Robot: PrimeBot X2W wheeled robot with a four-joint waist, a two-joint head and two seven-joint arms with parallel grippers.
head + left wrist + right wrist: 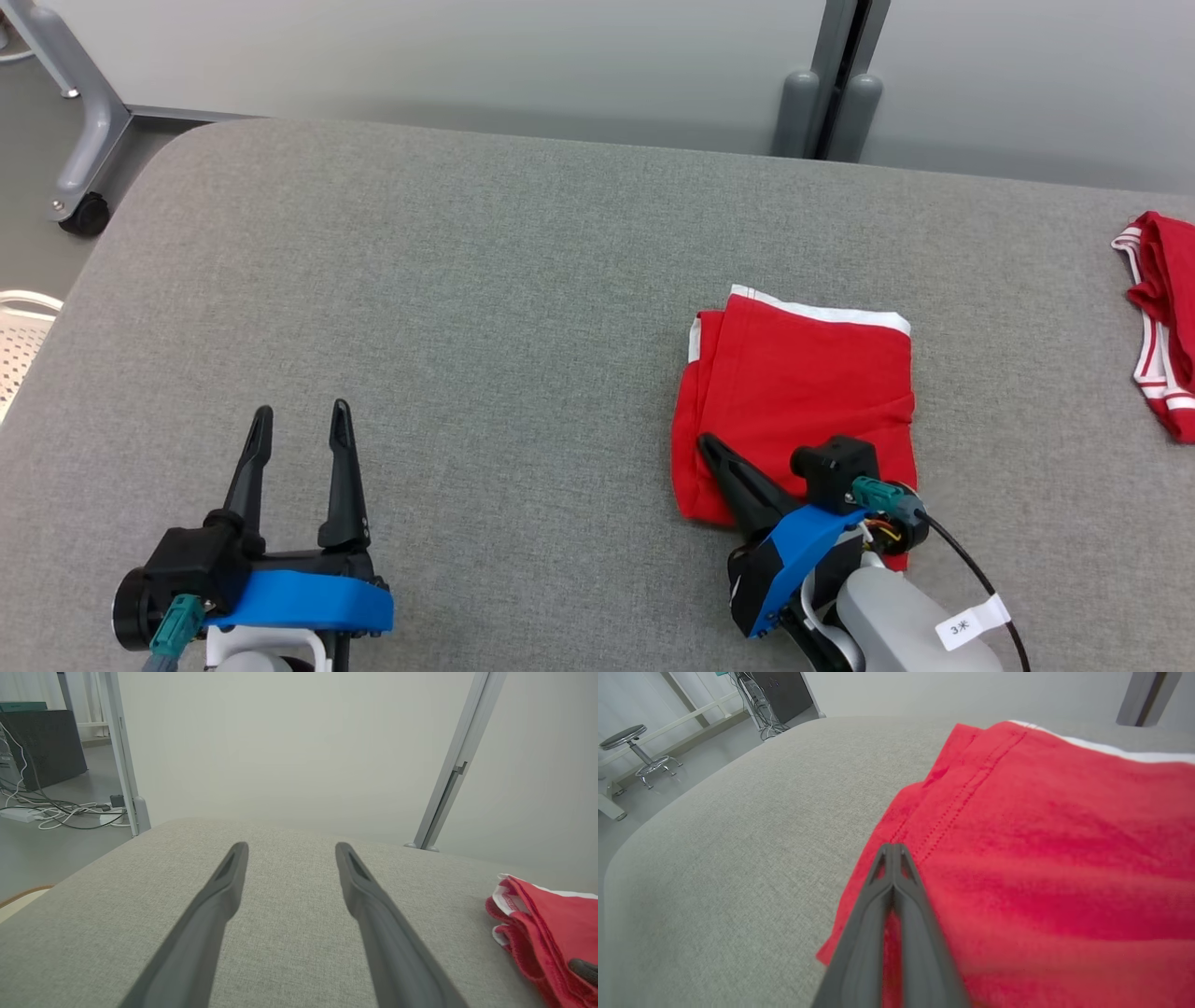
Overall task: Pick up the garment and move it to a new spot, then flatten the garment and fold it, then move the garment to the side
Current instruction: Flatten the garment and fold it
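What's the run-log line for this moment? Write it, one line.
garment: red, folded on table | right gripper: shut, at garment's near-left corner | left gripper: open, over table | pending: move aside

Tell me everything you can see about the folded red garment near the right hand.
The red garment is soft, knit-looking cloth with white trim along its far edge and stitched hem lines. It is folded into a rough rectangle of several layers and lies flat on the grey fabric table, right of centre. The right hand, fingers shut together, sits over its near left part; whether it pinches cloth is unclear.
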